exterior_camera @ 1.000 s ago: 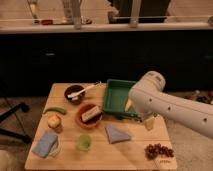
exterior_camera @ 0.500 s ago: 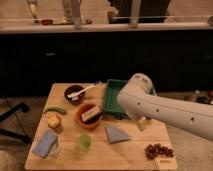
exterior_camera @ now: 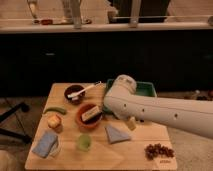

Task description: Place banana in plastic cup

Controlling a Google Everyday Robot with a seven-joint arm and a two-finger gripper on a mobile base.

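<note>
0 of the real work looks finished from this view: the plastic cup (exterior_camera: 83, 142) sits at the front of the wooden board (exterior_camera: 100, 161) with no banana in it.

Quick count, left to right:
- 1 blue cloth (exterior_camera: 45, 144) at the front-left corner
- 1 yellow-orange fruit (exterior_camera: 54, 121)
- 1 green pod (exterior_camera: 55, 109)
- 1 dark bowl (exterior_camera: 73, 94) holding 1 white spoon (exterior_camera: 88, 89)
- 1 plastic cup
- 1 orange bowl (exterior_camera: 89, 117)
- 1 blue folded triangle (exterior_camera: 116, 133)
- 1 gripper finger
- 1 green tray (exterior_camera: 146, 90)
- 1 dark reddish cluster (exterior_camera: 157, 150)

A gripper finger pokes out just under the white arm (exterior_camera: 160, 112), to the right of the orange bowl and well apart from the cup. The gripper (exterior_camera: 129, 119) is tucked beneath the arm, well above the table. I can't tell whether the claw is clamped on anything or not.

What's left, I'd guess, is to grasp the banana if it isn't held yet, carry it over the cup, then let go.
</note>
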